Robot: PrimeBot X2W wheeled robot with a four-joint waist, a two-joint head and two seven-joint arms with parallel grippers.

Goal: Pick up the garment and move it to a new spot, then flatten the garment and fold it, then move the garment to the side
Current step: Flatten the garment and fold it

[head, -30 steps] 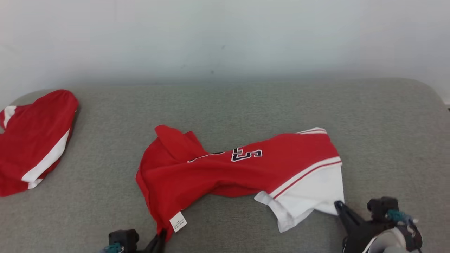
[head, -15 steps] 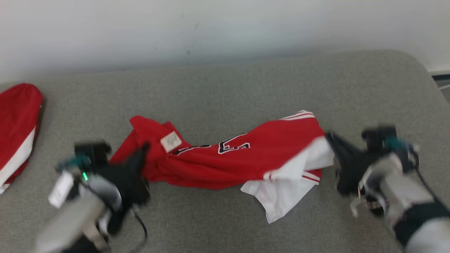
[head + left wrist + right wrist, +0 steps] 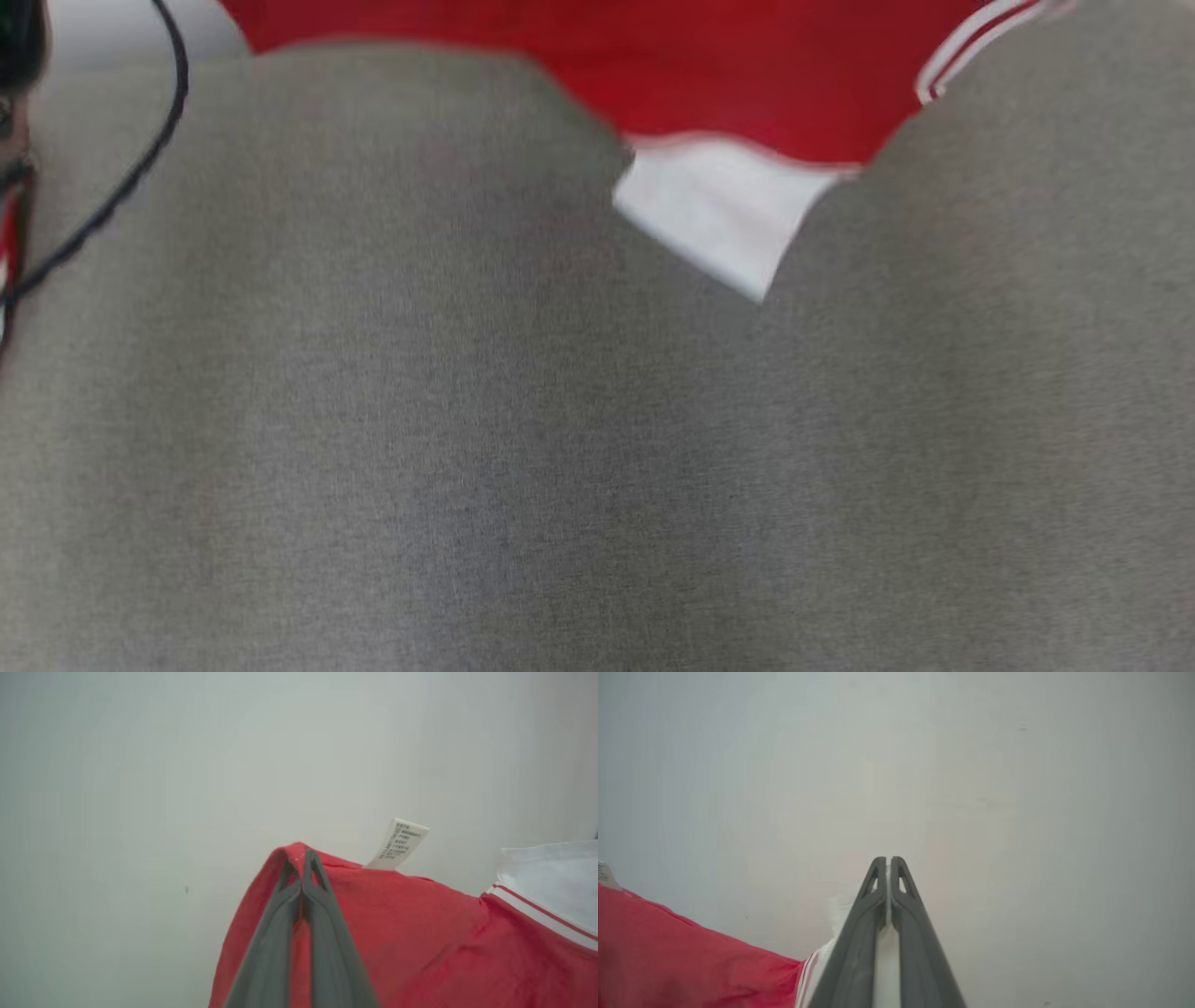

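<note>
Left gripper (image 3: 302, 858) is pinched fully closed on a red fold of the garment (image 3: 420, 933). Its 2 long grey fingers taper to meet at the tips, where the cloth humps over them in a rounded peak. Right gripper (image 3: 887, 861) is likewise clamped tight, with a thin strip of white fabric caught between its 2 slotted fingers. The garment hangs between the 2 grippers in front of a plain, pale, matte wall (image 3: 140, 788). It is soft red cloth, slack and lightly creased, with a white panel set off by narrow red and white stripes at the end toward the right gripper. A small white rectangular label (image 3: 397, 844), printed in fine dark lines, stands up from the red edge just beside the left gripper. In the blurred head view the garment's lower edge sags across the top, and a squarish white corner droops from it over a grey cushion (image 3: 467, 420) with a fine, felt-like weave. A thin black cable (image 3: 140, 159) curves down at that view's upper left.
</note>
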